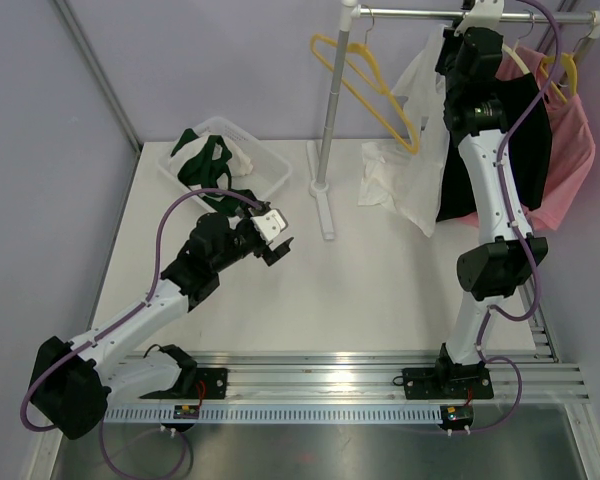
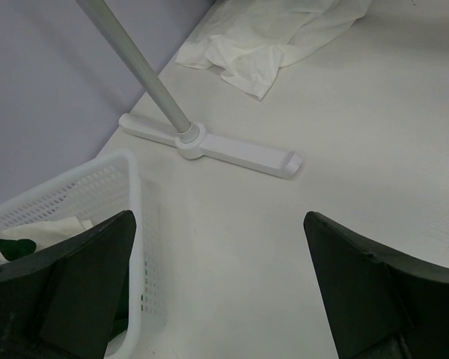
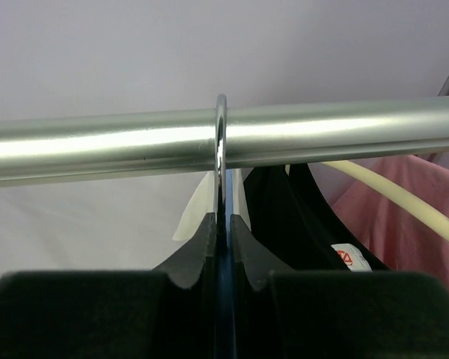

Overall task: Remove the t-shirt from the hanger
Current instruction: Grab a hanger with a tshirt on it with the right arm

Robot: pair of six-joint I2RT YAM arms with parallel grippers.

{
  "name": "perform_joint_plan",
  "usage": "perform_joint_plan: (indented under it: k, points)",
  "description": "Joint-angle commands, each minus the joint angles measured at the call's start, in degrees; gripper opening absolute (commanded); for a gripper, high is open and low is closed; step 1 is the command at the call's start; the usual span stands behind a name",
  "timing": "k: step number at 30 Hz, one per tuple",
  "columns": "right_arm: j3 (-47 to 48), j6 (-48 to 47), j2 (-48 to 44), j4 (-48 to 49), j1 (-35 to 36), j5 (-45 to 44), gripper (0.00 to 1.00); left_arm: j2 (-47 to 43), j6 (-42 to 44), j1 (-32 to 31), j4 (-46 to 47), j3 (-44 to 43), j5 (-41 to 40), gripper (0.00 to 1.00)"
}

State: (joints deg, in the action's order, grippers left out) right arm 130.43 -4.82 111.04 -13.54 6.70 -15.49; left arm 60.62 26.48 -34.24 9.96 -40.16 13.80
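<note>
T-shirt (image 1: 538,150), black, hangs on the rail (image 3: 97,146) above the worktop's (image 1: 380,290) far right corner, where the right claw (image 3: 221,221) is pinched shut on a hanger hook (image 3: 221,127), while the left claw (image 1: 275,240) hovers wide open beside the basket (image 1: 270,165).

At rear left of the table (image 1: 380,290) a basket (image 1: 265,150) is set, the rack foot (image 1: 323,205) just right of it. At rear right, t-shirts (image 1: 538,130) are hung from the rail (image 1: 410,13) (a spare hanger (image 1: 366,92) to their left); a hanger hook (image 3: 221,127) is looped over it.
</note>
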Motion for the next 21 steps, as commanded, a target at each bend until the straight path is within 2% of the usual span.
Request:
perform_joint_plan:
  k: [1,21]
  points:
    - [-1.4,0.4,-2.6,4.7,-0.1,0.3,0.0,0.0,-0.1,-0.3,2.3,-2.0,1.6,0.99]
    - [-4.3,1.7,-9.6,6.2,-0.1,1.2,0.0,0.1,-0.1,-0.3,2.2,-2.0,2.0,0.99]
